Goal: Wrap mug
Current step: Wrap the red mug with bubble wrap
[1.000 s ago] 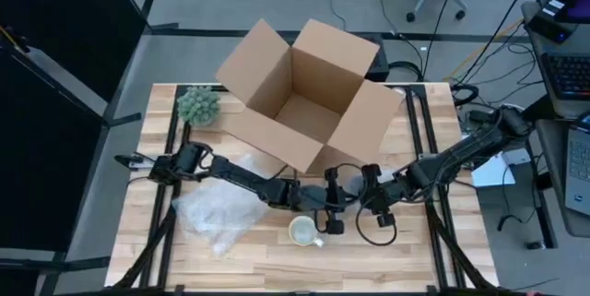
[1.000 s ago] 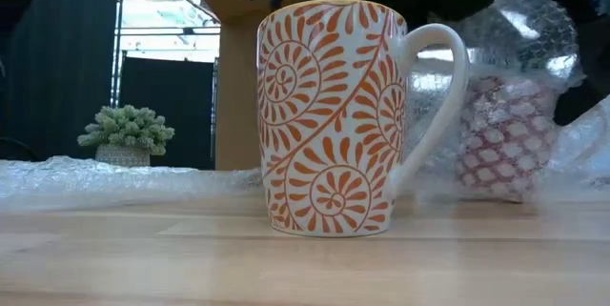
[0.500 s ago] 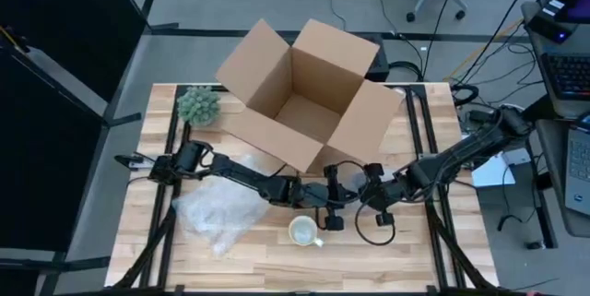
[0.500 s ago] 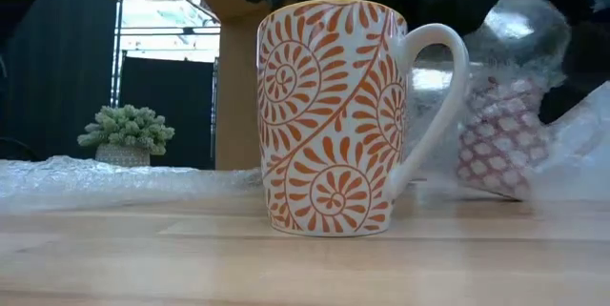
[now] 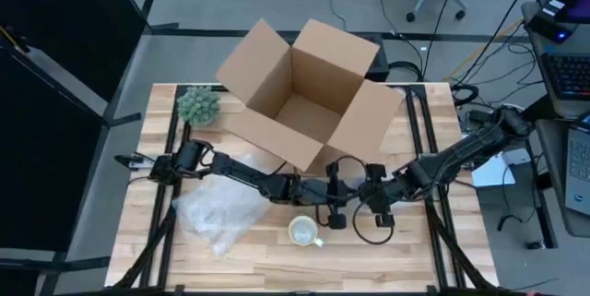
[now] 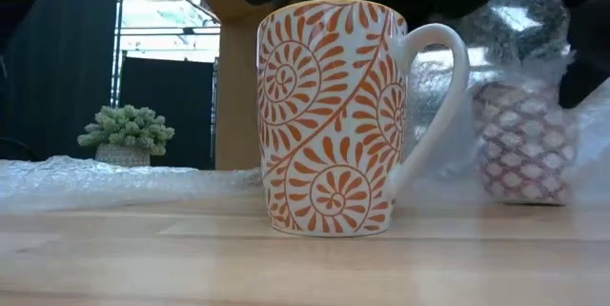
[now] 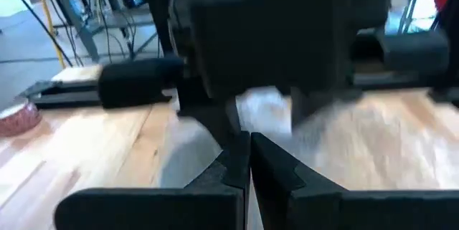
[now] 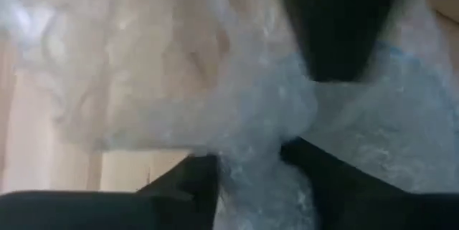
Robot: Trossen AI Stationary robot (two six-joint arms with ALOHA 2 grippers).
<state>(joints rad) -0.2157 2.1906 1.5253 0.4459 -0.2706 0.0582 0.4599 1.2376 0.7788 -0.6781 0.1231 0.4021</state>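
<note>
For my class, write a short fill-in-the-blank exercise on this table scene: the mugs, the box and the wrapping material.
1. The orange-patterned mug stands upright with its handle pointing toward the ____ of the low view.
2. The second mug, patterned in red, is covered in ____ wrap.
3. The cardboard box at the back of the table has its flaps ____.
4. The small green plant sits at the table's back ____ corner in the high view.

Missing words: right; bubble; open; left
</note>
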